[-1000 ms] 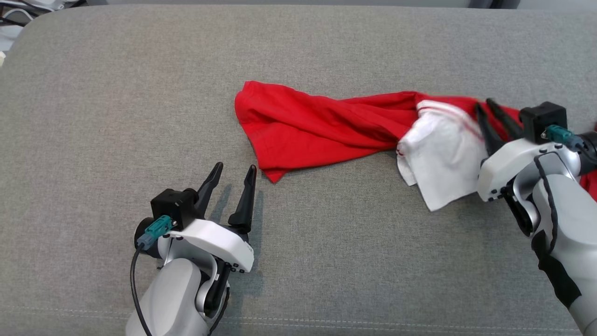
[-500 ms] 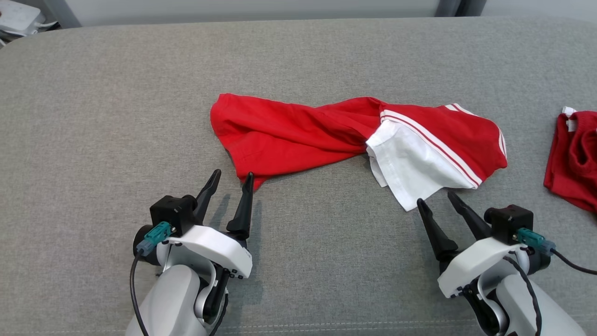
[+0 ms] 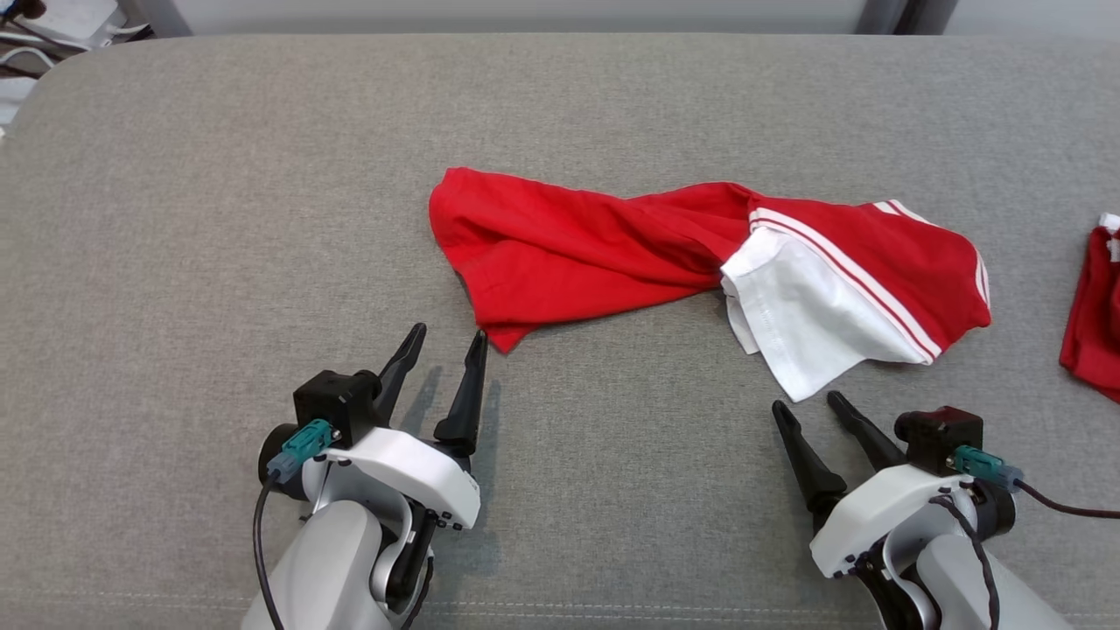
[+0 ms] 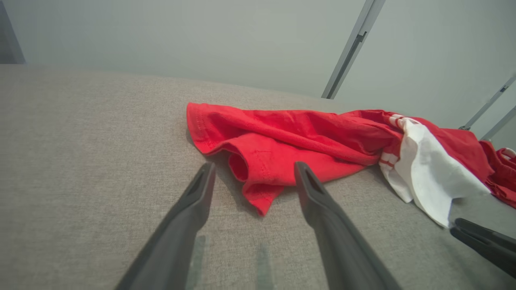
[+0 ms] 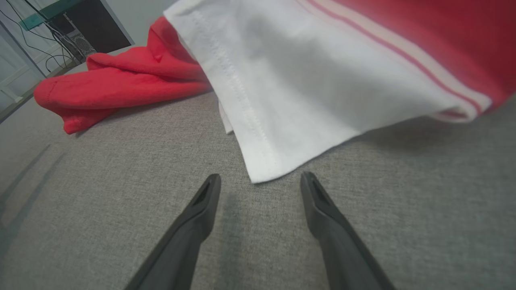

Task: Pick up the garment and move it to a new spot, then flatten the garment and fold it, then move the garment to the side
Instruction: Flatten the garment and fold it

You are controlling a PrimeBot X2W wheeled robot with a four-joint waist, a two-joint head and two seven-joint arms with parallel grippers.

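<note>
Backed off from where it pinched the right end of the red shirt [image 3: 595, 254] a second ago, the right gripper [image 3: 805, 402] now sits just on the robot's side of it. Its 2 dark fingers are spread and empty. Their tips stop just short of the shirt's white panel [image 3: 805, 324], whose corner points at the gap between them without touching.

The shirt lies loose and twisted on the grey upholstered surface [image 3: 219, 219]. Its red body is bunched toward the left, and the white panel with 2 white stripes is turned out on the right.

The left gripper [image 3: 448, 332] is released too, with nothing between its fingers. Its tips are just beside the shirt's lower left red corner [image 3: 503, 337] but apart from it. A second red garment [image 3: 1094, 315] lies well to the right of the shirt.
</note>
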